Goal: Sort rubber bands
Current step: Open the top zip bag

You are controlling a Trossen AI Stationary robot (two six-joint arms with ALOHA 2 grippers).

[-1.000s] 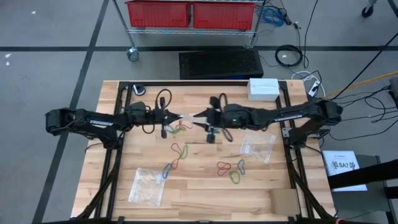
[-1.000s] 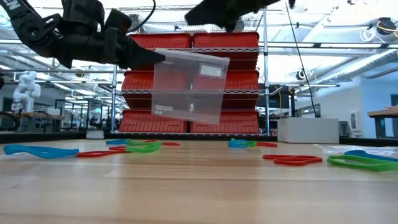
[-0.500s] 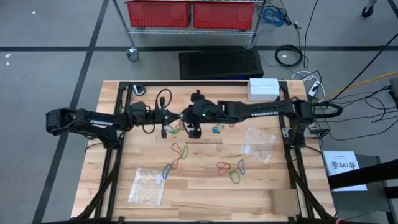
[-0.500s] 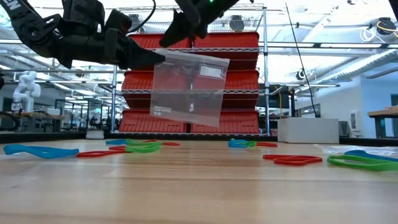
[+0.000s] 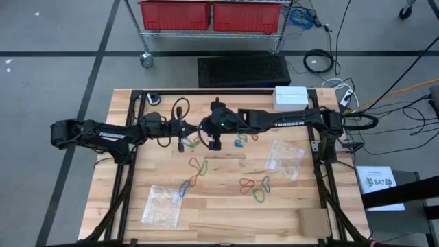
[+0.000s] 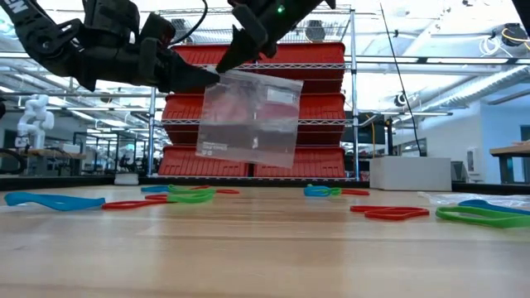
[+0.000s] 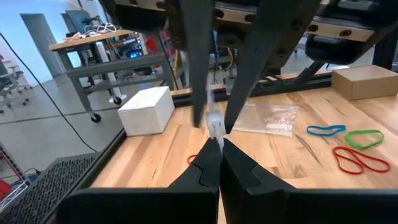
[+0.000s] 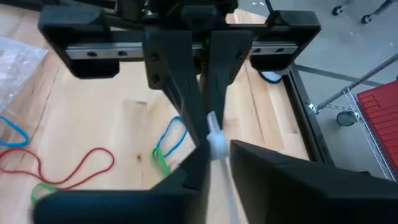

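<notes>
Right gripper (image 6: 222, 66) pinching bag (image 6: 248, 116), left gripper (image 6: 211, 77) opposite

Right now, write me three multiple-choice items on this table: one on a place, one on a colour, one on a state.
1. Where is the clear bag that both arms meet at?
A. Flat on the table
B. Lifted above the table
C. On the white box

2. What colour are the bins on the rack behind the table?
A. Red
B. Yellow
C. Black

3. How does the left gripper stand?
A. Wide open
B. Out of view
C. Jaws shut on the bag's edge

Answers:
1 B: the low view shows it hanging clear of the wood.
2 A: they show red behind the bag.
3 C: the left wrist view shows its tips pinched on the plastic, facing the right gripper.
</notes>
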